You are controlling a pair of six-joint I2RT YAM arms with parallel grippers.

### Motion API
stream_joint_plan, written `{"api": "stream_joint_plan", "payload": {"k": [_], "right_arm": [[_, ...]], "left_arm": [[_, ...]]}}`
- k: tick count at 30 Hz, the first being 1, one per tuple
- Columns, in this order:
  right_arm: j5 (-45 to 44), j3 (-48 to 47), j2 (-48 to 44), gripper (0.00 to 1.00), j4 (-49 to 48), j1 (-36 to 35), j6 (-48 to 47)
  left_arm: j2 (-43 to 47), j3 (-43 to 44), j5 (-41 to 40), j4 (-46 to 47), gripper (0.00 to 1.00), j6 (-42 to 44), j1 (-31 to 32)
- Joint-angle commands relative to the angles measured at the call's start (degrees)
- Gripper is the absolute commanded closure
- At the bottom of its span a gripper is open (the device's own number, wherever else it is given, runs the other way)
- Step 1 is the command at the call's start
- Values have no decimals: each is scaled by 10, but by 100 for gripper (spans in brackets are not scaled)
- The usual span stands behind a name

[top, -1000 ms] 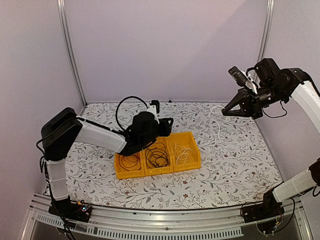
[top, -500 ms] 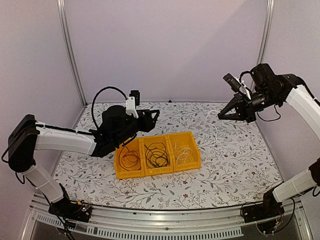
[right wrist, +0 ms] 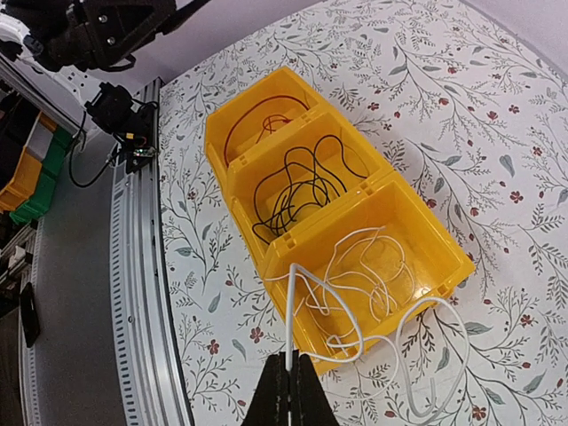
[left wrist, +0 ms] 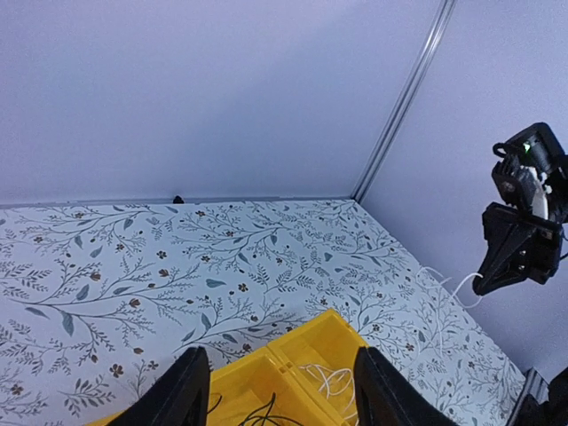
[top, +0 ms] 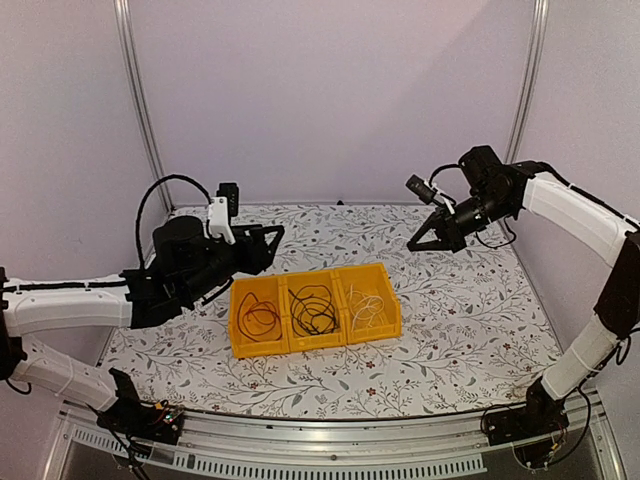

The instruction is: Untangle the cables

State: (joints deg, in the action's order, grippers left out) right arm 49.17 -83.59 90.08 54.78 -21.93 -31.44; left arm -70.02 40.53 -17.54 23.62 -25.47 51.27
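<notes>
A yellow bin (top: pixel 315 345) with three compartments sits mid-table. Its left compartment holds a red cable (right wrist: pixel 257 111), the middle one a black cable (right wrist: pixel 302 182), the right one loops of white cable (right wrist: pixel 373 266). My right gripper (right wrist: pixel 288 364) is shut on a strand of white cable (right wrist: pixel 290 311); this strand hangs free in the air, clear of the bin. From above, that gripper (top: pixel 412 245) hangs to the right of and behind the bin. My left gripper (left wrist: pixel 280 395) is open and empty, up and left of the bin (left wrist: pixel 302 342).
Floral cloth covers the table. Metal posts (top: pixel 140 100) and plain walls close in the back and sides. An aluminium rail (right wrist: pixel 133 293) with a small circuit board runs along the near edge. Green and yellow crates (right wrist: pixel 27 177) sit beyond it.
My left arm has swung back to the left, away from the bin, and its jaws have opened wider. My right gripper has moved left and lower with the white cable.
</notes>
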Motion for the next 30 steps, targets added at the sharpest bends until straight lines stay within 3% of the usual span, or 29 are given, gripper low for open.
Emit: {"api": "stream_joint_plan", "payload": {"k": [1,9,16,30], "right_arm": [[-81,2,36,100,-36,-46,25],[-147,-49,150,100,-40,-97,36],[-126,-124,247,100,-14,-107,45],[-124,-123,224,100,-4,-126,43]], "left_arm": [[59,-20,-46,-66,43,13,6],[142,-50,-81,-108,41,9,6],[171,-66,-89,-127,41,1,6],[156,-75,-98,-100,40,8,5]]}}
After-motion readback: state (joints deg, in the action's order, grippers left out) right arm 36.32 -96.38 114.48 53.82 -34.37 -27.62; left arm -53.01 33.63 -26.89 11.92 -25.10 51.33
